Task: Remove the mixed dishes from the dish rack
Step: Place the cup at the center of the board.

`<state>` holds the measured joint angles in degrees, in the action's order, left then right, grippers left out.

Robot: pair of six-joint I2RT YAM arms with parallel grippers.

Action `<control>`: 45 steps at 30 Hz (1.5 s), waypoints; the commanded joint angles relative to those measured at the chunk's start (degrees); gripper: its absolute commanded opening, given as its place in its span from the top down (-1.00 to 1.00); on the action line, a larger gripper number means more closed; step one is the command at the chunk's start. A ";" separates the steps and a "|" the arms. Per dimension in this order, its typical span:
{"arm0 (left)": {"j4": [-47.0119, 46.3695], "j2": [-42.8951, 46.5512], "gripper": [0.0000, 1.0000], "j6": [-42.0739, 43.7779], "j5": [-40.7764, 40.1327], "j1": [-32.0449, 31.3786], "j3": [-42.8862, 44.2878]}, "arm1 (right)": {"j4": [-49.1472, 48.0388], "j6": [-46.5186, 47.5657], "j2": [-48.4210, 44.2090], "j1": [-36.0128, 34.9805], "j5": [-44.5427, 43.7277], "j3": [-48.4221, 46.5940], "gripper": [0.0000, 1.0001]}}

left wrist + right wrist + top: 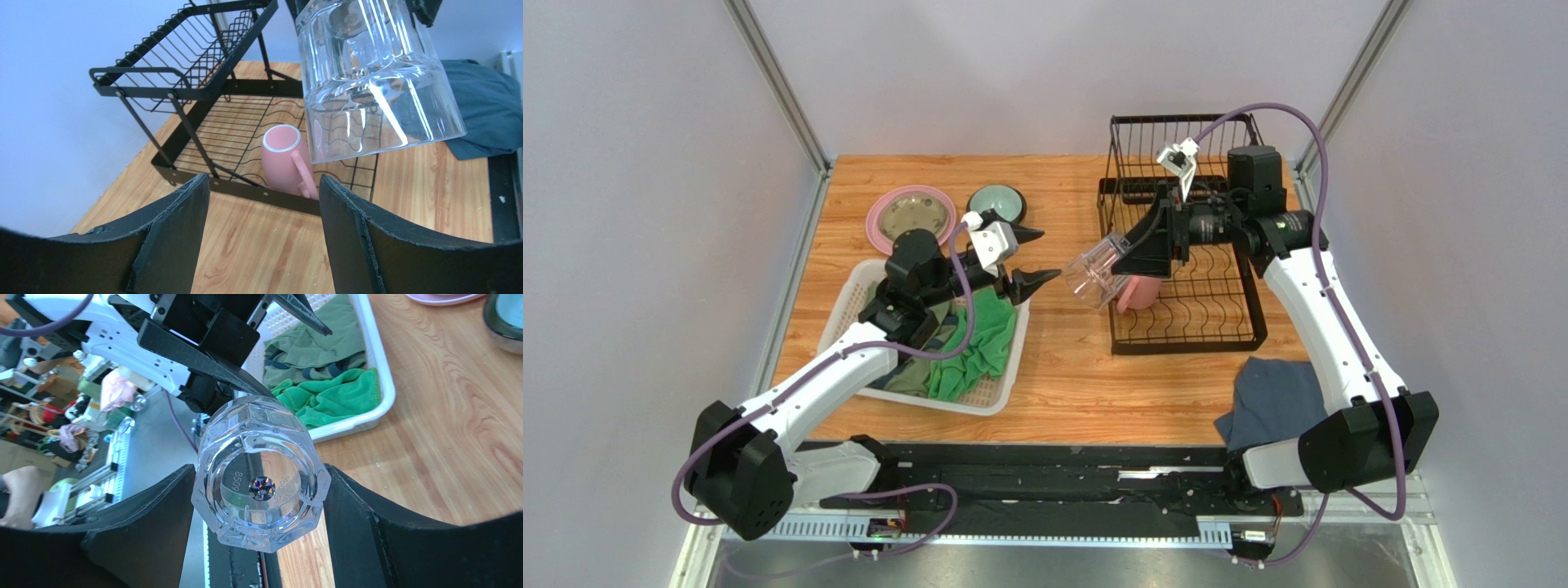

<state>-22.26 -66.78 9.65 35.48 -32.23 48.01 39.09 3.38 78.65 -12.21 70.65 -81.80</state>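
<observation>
My right gripper is shut on the clear glass cup, holding it sideways in the air left of the black dish rack; its base fills the right wrist view and it shows in the left wrist view. The pink mug lies on the rack's lower tray. My left gripper is open and empty, pointing at the cup from the left. A pink plate with a grey plate on it and a teal bowl sit at the table's back left.
A white mesh basket with green cloths stands under my left arm. A dark blue cloth lies at the front right. The rack's upper shelf holds nothing I can see.
</observation>
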 commanded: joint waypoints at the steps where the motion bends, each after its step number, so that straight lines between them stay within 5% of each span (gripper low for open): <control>1: -7.88 1.31 -0.48 -5.95 2.57 -0.99 -0.72 | -6.30 -6.09 0.27 0.17 6.60 -2.49 0.91; 13: -10.26 -0.27 -0.50 -11.84 4.50 -3.01 -0.72 | -11.75 -10.05 1.77 0.17 7.83 -1.00 0.95; 20: -11.22 -1.51 -0.09 -14.75 2.31 -4.77 0.07 | -13.51 -11.46 2.29 -0.54 8.36 -0.20 0.92; 33: -11.14 -3.62 0.29 -16.42 -0.24 -6.44 2.44 | -14.22 -10.94 3.44 -2.91 8.80 1.82 0.84; 41: -8.77 -3.35 0.89 -15.71 -0.86 -6.53 3.49 | -11.76 -7.86 3.26 -3.08 8.54 3.75 0.57; 45: -7.89 -3.18 1.00 -15.45 -1.12 -6.53 3.58 | -9.66 -5.84 2.47 -3.09 7.22 3.93 0.15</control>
<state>-28.56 -70.15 -2.42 32.71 -37.39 48.05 30.72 -8.51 82.30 -13.39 77.67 -77.93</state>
